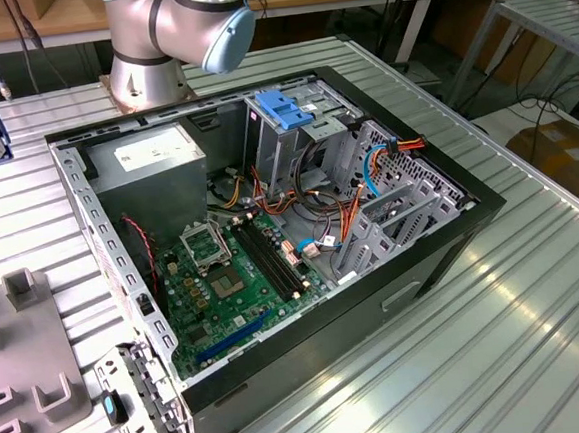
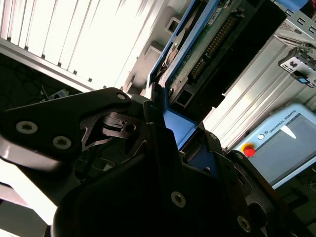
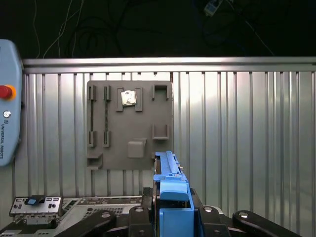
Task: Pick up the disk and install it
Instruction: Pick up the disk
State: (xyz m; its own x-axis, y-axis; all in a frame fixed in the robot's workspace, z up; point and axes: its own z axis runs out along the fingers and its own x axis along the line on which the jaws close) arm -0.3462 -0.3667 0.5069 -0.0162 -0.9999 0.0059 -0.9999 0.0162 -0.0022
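The disk point(image 3: 170, 185) shows edge-on in the first wrist view, with its blue plastic rail towards the camera. The gripper point(image 3: 170, 210) is shut on it, one black finger on each side. In the second wrist view the disk point(image 2: 207, 47) shows its green circuit-board face between blue rails, reaching out from the gripper point(image 2: 173, 136). It hangs above the ribbed metal table, with the grey fixture plate point(image 3: 129, 126) beyond it. The open computer case point(image 1: 453, 254) lies on the table in the exterior view, with its metal drive cage point(image 1: 294, 151) under a blue latch point(image 1: 283, 107).
Inside the case are a grey power-supply box point(image 1: 149, 157), the motherboard point(image 1: 234, 271) and loose orange and blue cables point(image 1: 354, 206). A small metal bracket point(image 1: 133, 394) lies beside the case. A teach pendant point(image 3: 7, 108) rests at the table's edge. The arm's base point(image 1: 146, 47) stands behind the case.
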